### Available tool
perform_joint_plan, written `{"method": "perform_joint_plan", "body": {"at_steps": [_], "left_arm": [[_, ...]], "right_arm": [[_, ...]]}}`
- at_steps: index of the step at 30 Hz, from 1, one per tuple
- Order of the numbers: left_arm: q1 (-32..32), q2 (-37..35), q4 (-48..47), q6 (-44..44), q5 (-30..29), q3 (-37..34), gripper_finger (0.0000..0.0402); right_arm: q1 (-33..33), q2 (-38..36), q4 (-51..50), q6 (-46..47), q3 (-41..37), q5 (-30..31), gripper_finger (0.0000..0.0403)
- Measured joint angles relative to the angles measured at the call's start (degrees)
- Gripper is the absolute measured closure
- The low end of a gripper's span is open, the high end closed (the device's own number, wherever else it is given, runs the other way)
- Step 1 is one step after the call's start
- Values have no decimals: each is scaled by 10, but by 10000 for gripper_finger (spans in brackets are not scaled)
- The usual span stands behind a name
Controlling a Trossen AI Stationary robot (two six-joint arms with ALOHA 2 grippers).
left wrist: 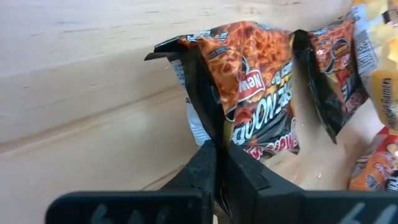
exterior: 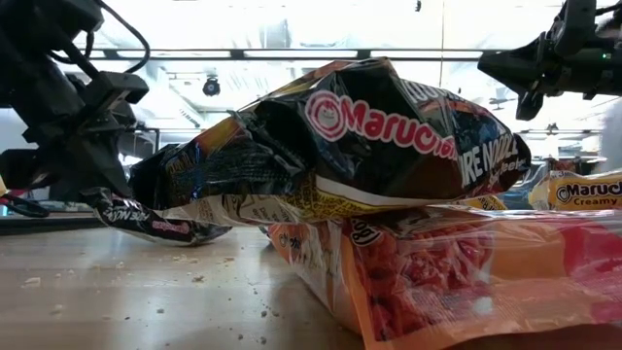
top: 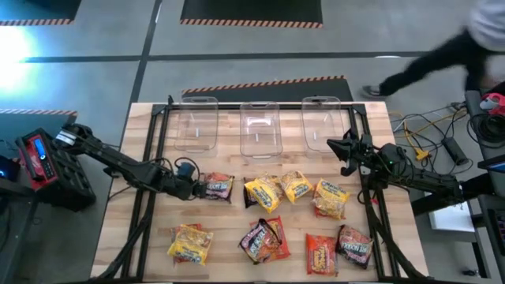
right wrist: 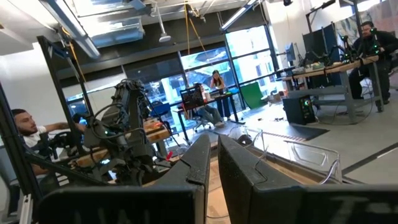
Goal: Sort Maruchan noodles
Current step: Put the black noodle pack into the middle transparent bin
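Your left gripper is pinched tight on the edge of a dark noodle packet at the table's left-centre; other packets lie scattered right and in front. Right gripper sits closed and empty by the right clear bin.

Grey concrete floor around a light wood table, with hazard-striped black mats on the floor past the table's far edge. Yellow cables lie on the floor off the table's right side. A person in dark clothes is at the high view's top right. Right wrist view: open industrial ceiling with ducts and pipes, big glass wall letting in daylight, green chair, desks with monitors. One person sits by the window, another at far right, a third at left edge. Low view: bright overhead light, dome camera on the ceiling.
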Motion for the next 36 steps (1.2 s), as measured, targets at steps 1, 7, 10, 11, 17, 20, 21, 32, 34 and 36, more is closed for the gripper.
{"method": "perform_joint_plan", "body": {"at_steps": [1, 7, 10, 11, 17, 20, 21, 32, 34, 36], "left_arm": [[0, -3, 0, 1, -2, 0, 399], [0, -25, 1, 10, -17, 0, 401], [0, -34, 2, 17, -20, 1, 401], [0, -36, 2, 18, -22, 1, 401], [0, -58, 11, 43, -48, 1, 401], [0, -72, 18, 55, -62, 1, 401], [0, -76, 17, 62, -65, 2, 401], [0, -95, 14, 246, -151, 85, 401], [0, -94, 7, 278, -170, 108, 401], [0, -94, -17, 299, -188, 127, 401]], "right_arm": [[0, 0, 0, 0, 0, 0, 380], [0, 0, 0, 0, 0, 0, 380], [0, 0, 0, 0, 0, 0, 380], [0, 0, 0, 0, 0, 0, 380], [0, 0, 0, 0, 0, 0, 380], [0, 0, 0, 0, 0, 0, 380], [0, 0, 0, 0, 0, 0, 380], [0, 0, 0, 0, 0, 0, 380], [0, 0, 0, 0, 0, 0, 380], [0, 0, 0, 0, 0, 0, 380]]}}
